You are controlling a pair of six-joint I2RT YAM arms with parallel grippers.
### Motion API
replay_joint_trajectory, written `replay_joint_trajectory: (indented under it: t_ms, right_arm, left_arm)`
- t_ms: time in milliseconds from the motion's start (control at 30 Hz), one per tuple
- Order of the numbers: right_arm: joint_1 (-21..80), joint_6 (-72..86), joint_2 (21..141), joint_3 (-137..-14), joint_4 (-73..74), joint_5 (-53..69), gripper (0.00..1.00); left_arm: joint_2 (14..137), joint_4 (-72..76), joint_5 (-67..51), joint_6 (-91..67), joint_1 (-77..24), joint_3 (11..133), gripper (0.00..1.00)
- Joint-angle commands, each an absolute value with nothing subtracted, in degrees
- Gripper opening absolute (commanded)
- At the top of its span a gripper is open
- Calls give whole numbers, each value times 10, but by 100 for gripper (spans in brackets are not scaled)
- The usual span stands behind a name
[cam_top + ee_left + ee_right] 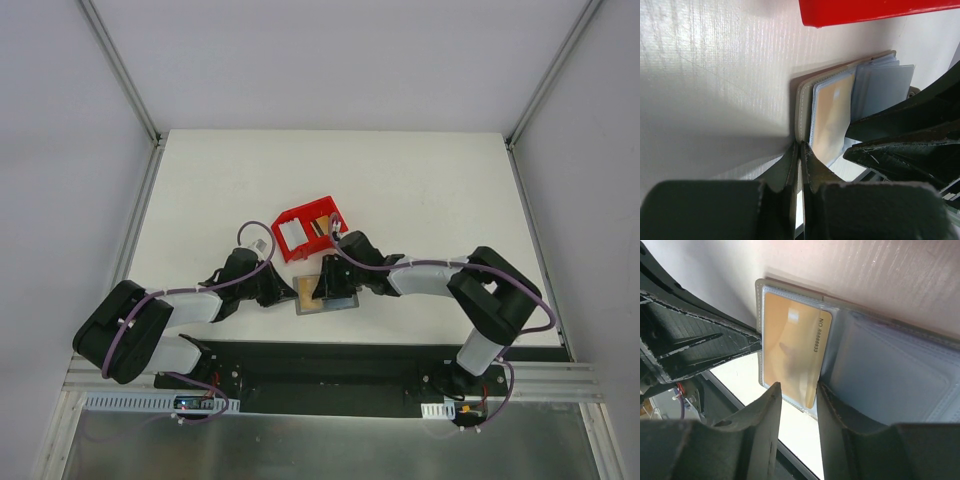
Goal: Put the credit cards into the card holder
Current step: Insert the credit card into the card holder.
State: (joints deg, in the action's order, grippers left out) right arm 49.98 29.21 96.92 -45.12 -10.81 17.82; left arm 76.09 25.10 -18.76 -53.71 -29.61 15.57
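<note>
The left tool (pixel 800 148) clamps the grey card holder's (pixel 802 100) cover edge. The right tool (pixel 799 390), jaws parted, straddles the near edge of the gold credit card (pixel 790 345), which is almost fully inside. Next, likely, a gentle push home.

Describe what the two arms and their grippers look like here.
Both the left arm and right arm have bulky black joints and white link sections, with a purple cable running along each. The left gripper and right gripper each have two flat dark fingers with scuffed edges.
</note>
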Motion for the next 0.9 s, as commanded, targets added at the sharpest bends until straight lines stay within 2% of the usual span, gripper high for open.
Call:
replay_joint_trajectory:
  t_ms: [0, 67, 233, 333, 567, 867]
  right_arm:
    - [515, 283, 967, -475, -118, 198, 34]
    - [515, 268, 951, -478, -99, 185, 35]
    - [512, 215, 863, -483, -12, 114, 46]
    - [509, 208, 832, -483, 59, 56, 49]
    - [504, 233, 833, -453, 88, 33, 50]
    - [508, 233, 896, -475, 96, 42, 49]
  left_arm:
    - [774, 194, -158, -527, -302, 134, 0]
    - [774, 194, -157, -527, -302, 134, 0]
    - [770, 192, -157, -526, -302, 134, 0]
    - [766, 191, -155, -525, -302, 133, 0]
    - [772, 194, -158, -524, -302, 134, 0]
    - [773, 196, -160, -524, -302, 134, 0]
